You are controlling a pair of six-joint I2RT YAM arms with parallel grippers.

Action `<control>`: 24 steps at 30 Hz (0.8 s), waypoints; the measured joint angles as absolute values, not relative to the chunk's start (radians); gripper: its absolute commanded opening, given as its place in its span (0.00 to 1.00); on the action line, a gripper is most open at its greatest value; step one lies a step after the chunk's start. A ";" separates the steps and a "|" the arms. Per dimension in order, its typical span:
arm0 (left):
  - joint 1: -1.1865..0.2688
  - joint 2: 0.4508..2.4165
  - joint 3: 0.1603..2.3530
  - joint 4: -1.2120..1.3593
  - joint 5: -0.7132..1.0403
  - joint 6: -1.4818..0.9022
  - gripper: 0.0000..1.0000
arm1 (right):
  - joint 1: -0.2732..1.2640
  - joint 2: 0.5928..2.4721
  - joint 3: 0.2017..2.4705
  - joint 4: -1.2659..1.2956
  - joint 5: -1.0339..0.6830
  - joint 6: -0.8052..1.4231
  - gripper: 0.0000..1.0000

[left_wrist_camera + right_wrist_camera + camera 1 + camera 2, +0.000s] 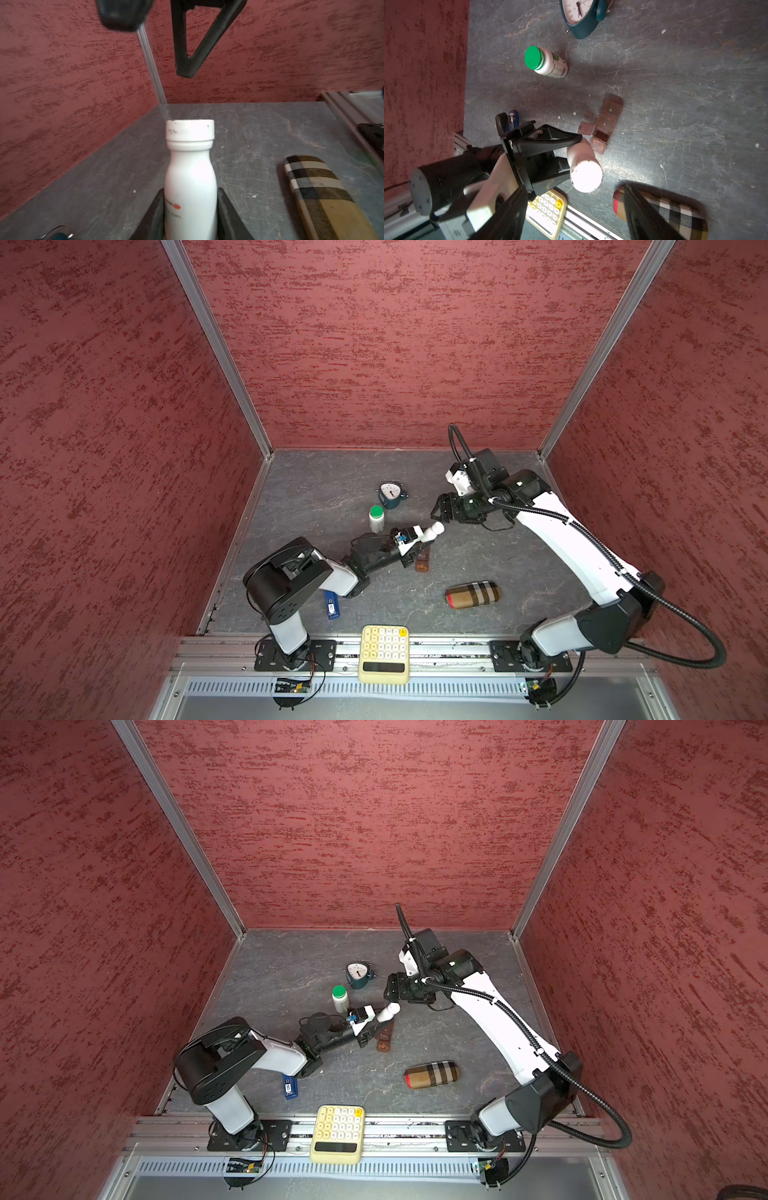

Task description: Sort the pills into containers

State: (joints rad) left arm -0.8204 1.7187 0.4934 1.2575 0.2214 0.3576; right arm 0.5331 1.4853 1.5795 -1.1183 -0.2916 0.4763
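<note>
bench [332, 481]: dark grey slab, red walls on three sides.
right arm [573, 547]: rises from its base at the front right, leans toward the back, then bends at the wrist to point left across the middle.
left arm [291, 576]: folded low from the front left base, forearm stretched right and toward the back, close above the bench.
plaid case [473, 594]: lies flat, front right of centre, apart from the strip.
calculator [384, 653]: yellow, on the front rail.
white bottle [432, 531]: tilted, capped end pointing right and back toward the right arm's wrist, raised over the strip's far end.
containers [607, 122]: brown strip of four compartments, flat near the bench centre. in both top views the long axis runs front to back, leaning slightly right, with the far end hidden under the bottle. one lid is flipped out flat to the side.
left fingers [228, 214]: pinching the white bottle's body from both sides.
right fingers [645, 214]: spread wide, holding nothing, just beyond the bottle's cap and not touching it.
</note>
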 measured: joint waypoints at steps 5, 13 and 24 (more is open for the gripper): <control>-0.855 1.769 0.505 1.346 0.026 0.496 0.00 | 0.531 1.494 1.579 -1.085 -0.292 0.579 0.69; -0.878 1.793 0.525 1.372 -0.099 0.612 0.00 | 0.518 1.505 1.543 -1.022 -0.311 0.678 0.62; -0.891 1.795 0.525 1.378 -0.130 0.644 0.00 | 0.502 1.527 1.482 -0.972 -0.359 0.728 0.53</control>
State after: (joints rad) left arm -0.8906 1.7954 0.5255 1.3781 -0.1299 0.6437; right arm 0.5018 1.5269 1.4818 -0.9722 -0.3592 0.7277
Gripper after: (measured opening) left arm 0.374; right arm 0.543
